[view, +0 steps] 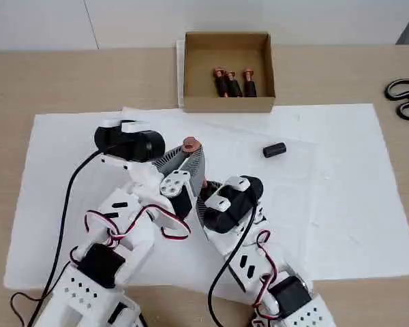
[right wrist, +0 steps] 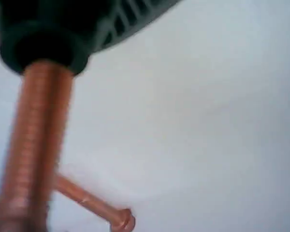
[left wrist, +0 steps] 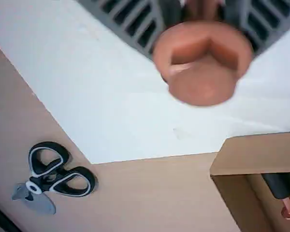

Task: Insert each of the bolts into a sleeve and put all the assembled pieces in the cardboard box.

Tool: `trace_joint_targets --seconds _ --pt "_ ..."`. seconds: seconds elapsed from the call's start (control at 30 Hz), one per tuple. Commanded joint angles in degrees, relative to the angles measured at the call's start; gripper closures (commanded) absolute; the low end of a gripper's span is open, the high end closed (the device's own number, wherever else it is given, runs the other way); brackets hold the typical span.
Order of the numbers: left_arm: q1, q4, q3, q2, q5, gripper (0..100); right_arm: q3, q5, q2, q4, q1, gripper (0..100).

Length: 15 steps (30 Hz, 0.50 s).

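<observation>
Now bolt (left wrist: 203, 67) in left pincer (left wrist: 203, 26) (shank enters sleeve (right wrist: 38, 46))

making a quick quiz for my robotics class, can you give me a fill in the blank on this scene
1. The cardboard box holds ___ assembled pieces.
2. The left pincer is shut on a copper ___.
3. The loose sleeve lies on the white sheet of ___.
4. The right pincer is shut on a second black ___ that sits on the copper thread.
Missing words: three; bolt; paper; sleeve.
</observation>
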Motion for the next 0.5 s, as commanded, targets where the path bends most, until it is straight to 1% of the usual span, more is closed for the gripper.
trace_joint_targets --seconds 0.0,0.33,0.47 --pt "0.4 0.1 -0.2 -1.7 0.3 99 0.4 -0.7 -0.4 -0.1 -0.2 99.5" --pt "0.5 -0.1 2.8 -1.7 0.3 99 0.4 -0.7 -0.4 -0.1 -0.2 99.5" --pt "0.5 -0.1 2.8 -1.7 2.0 99 0.4 -0.7 -0.4 -0.1 -0.2 99.5"
